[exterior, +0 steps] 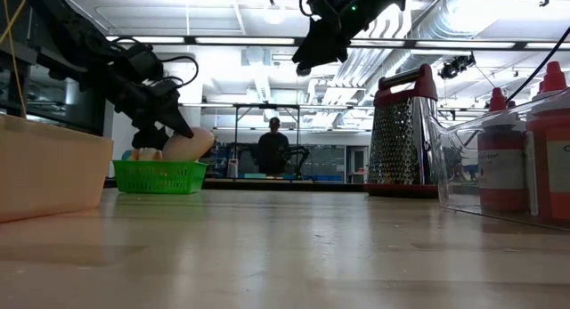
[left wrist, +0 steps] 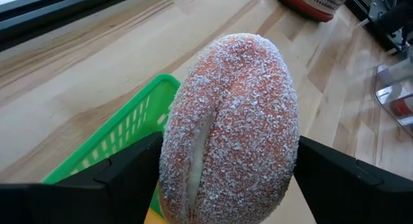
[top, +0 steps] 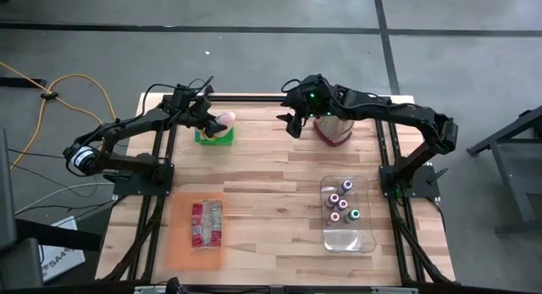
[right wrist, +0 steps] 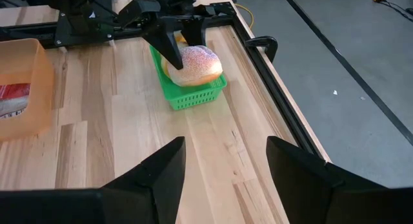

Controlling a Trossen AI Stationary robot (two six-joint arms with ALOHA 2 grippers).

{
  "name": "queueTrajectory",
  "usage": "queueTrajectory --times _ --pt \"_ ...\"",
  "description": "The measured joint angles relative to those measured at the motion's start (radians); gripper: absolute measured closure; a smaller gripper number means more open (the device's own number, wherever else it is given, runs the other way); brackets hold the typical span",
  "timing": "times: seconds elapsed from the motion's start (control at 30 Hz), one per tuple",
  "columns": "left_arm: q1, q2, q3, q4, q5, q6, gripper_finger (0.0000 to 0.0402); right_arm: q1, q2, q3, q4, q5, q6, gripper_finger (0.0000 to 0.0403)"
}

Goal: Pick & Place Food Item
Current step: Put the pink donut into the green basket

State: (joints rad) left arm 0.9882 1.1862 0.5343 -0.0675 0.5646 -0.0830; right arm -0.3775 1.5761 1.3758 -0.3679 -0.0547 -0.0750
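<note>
Doughnut [left wrist: 229, 127] sits between the left gripper [top: 206, 118] jaws, spread wide, over the green basket [right wrist: 193, 95] at eleven o'clock on the worktop [top: 271, 184]; releasing off-centre could roll it out. Right gripper [top: 294, 118] hovers half-open, empty.

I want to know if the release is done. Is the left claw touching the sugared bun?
Cannot tell. In the left wrist view the left claw flanks the sugared bun closely on both sides over the green basket, but neither contact nor gap shows plainly.

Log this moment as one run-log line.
left gripper: jaws around sugared doughnut over green basket | right gripper: open, raised, idle near grater
</note>
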Motion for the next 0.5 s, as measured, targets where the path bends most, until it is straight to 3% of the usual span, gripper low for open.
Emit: queueTrajectory --times 0.5 --pt "0.026 0.0 0.0 -0.006 0.009 -0.003 0.0082 0.0 0.0 0.0 0.0 0.0 0.0 0.0198"
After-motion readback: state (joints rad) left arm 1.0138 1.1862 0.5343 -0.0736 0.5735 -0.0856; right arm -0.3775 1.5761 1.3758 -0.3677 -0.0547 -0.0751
